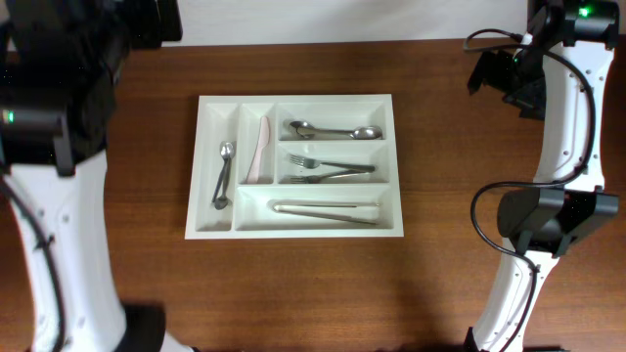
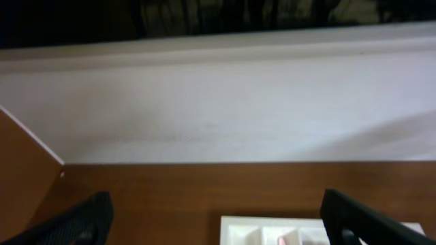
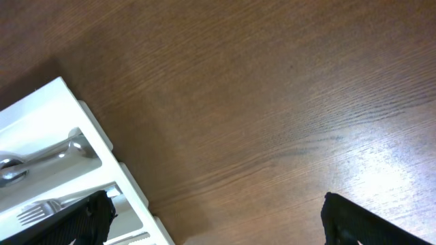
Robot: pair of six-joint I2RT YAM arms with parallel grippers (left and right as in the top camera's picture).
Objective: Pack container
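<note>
The container (image 1: 293, 100) is a large white cutlery tray in the middle of the brown table. It holds a spoon (image 1: 224, 174) and a pink knife (image 1: 259, 152) in the two narrow compartments, and spoons (image 1: 333, 130), forks (image 1: 328, 168) and a long pale utensil (image 1: 326, 211) in the long ones. My left gripper (image 2: 214, 221) is open and empty, above the table behind the tray's far left corner (image 2: 272, 228). My right gripper (image 3: 218, 218) is open and empty over bare table, right of the tray's right rim (image 3: 88, 129).
A white wall (image 2: 218, 109) runs along the table's far edge. The left arm (image 1: 49, 117) stands at the left and the right arm (image 1: 558, 127), with black cables, at the right. Bare wood surrounds the tray.
</note>
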